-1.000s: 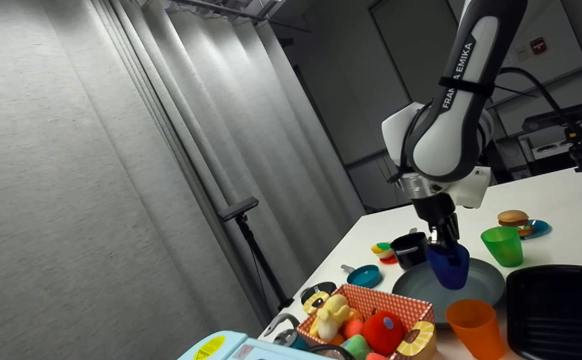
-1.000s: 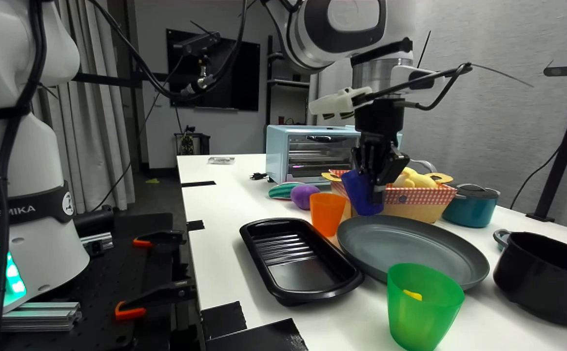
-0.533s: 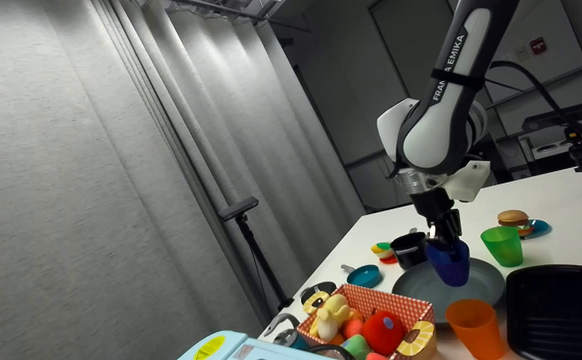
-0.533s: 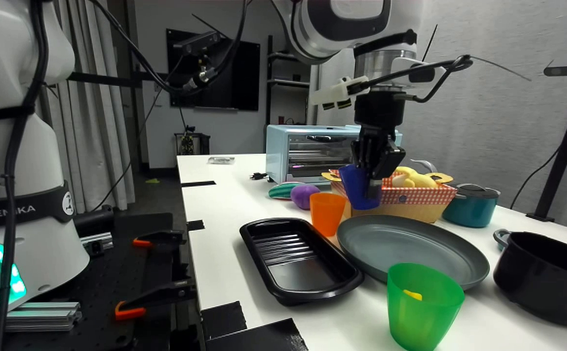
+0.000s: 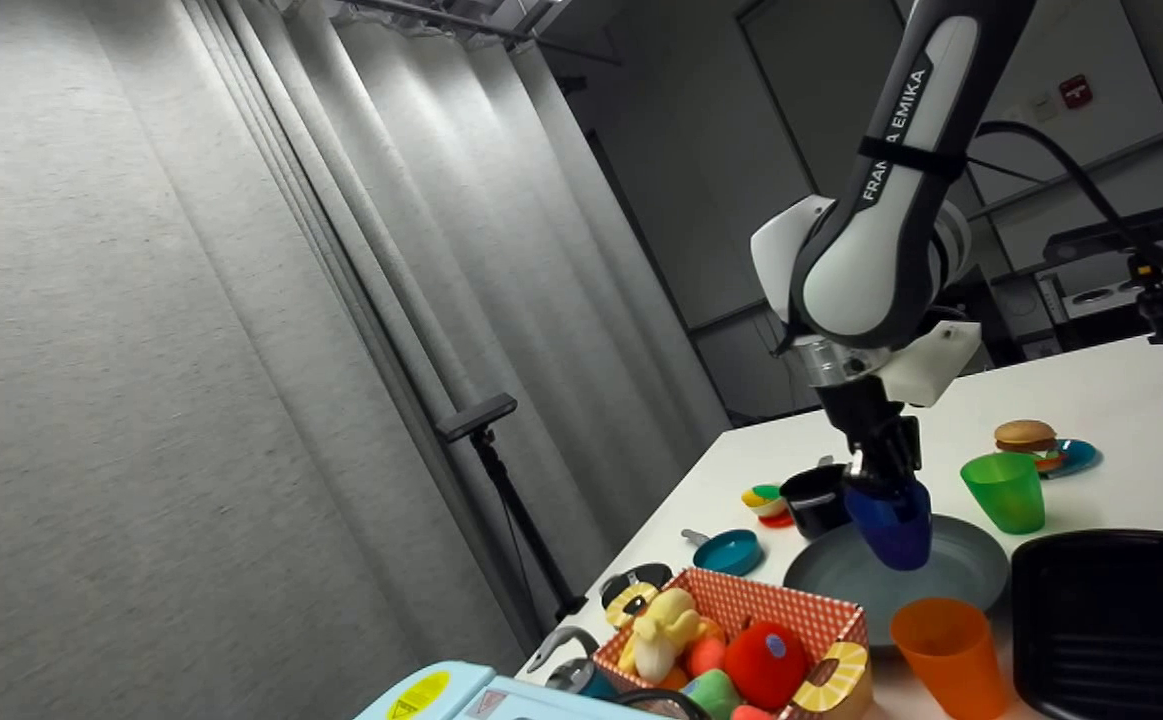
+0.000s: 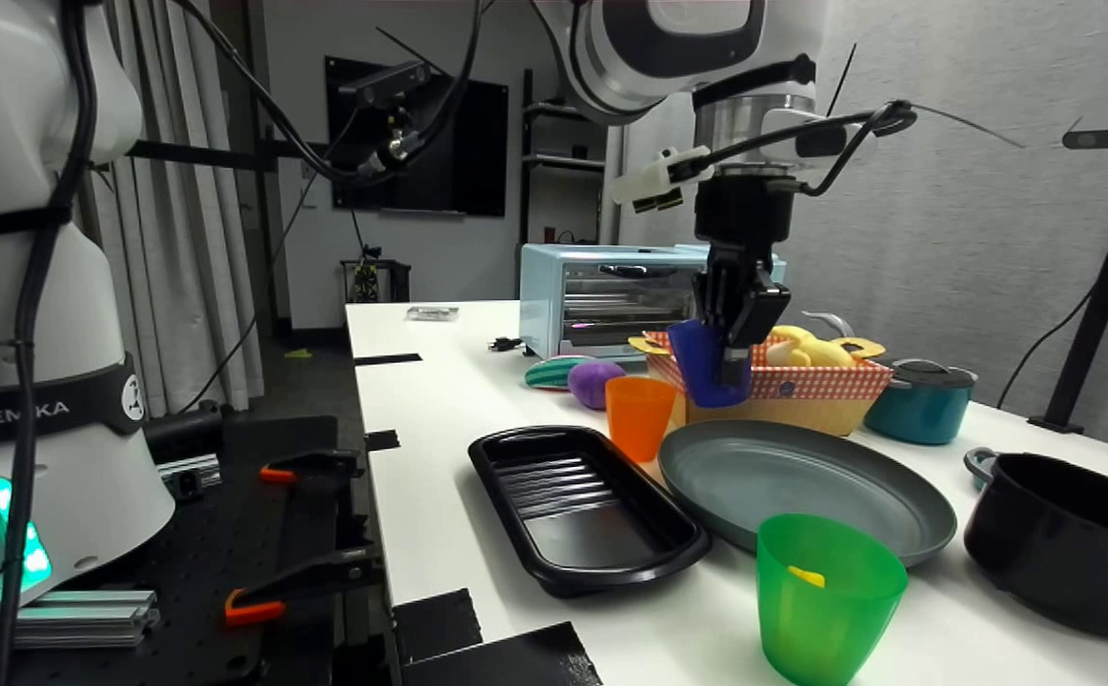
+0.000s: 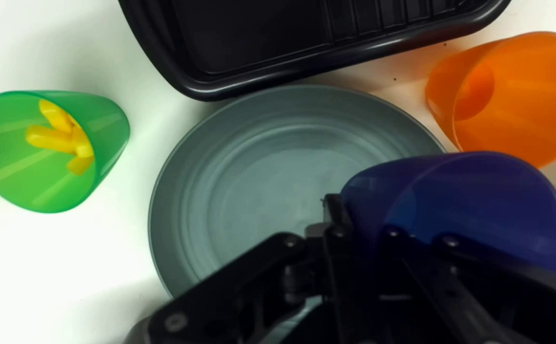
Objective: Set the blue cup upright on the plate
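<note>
The dark blue cup (image 5: 899, 540) is held in the air over the edge of the grey-blue plate (image 6: 801, 486), on the basket side. It also shows in an exterior view (image 6: 695, 367). The cup leans a little, mouth up, its base apart from the plate. My gripper (image 7: 354, 229) is shut on the cup's wall, one finger outside and one inside the mouth. In the wrist view the cup (image 7: 488, 205) covers the right part of the plate (image 7: 258, 191). Its base is hidden there.
An orange cup (image 7: 521, 95) and a black tray (image 6: 592, 524) stand close to the plate. A green cup (image 6: 825, 600) with yellow pieces is on another side. A basket of toys (image 5: 761, 600) and a black pot (image 6: 1068, 543) are also near the plate.
The gripper and the cup have risen slightly. The grip on the cup looks the same, and the plate has not moved.
</note>
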`<state>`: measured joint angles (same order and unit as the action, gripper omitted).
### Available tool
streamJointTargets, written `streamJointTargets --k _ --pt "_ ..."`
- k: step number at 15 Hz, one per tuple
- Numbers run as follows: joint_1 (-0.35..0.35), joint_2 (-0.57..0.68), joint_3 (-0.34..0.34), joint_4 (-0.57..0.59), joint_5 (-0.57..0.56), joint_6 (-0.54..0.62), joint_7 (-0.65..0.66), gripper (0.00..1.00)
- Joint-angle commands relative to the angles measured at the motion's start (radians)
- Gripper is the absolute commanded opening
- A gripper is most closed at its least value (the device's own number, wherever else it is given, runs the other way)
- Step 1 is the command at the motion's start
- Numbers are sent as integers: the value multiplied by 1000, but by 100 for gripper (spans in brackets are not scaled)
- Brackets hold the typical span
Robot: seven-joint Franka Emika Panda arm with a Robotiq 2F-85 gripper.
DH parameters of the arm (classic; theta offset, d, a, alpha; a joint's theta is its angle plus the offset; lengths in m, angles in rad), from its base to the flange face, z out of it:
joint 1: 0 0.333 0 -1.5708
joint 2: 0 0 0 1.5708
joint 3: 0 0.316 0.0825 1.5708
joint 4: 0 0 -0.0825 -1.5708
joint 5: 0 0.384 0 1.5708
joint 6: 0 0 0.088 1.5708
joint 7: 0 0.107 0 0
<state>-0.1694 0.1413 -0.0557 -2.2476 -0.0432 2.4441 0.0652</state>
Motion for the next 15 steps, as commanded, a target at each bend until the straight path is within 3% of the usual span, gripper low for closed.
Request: streamJointTargets --k 1,7,12,13,15 --pt "26 -16 -21 3 30 -11 17 2" --pt "19 -16 -12 4 102 -13 -86 2" --pt "28 -14 -23 0 62 14 -41 2" --pt "26 0 -22 3 68 1 -53 7" --pt "26 0 -23 3 68 3 -52 7"
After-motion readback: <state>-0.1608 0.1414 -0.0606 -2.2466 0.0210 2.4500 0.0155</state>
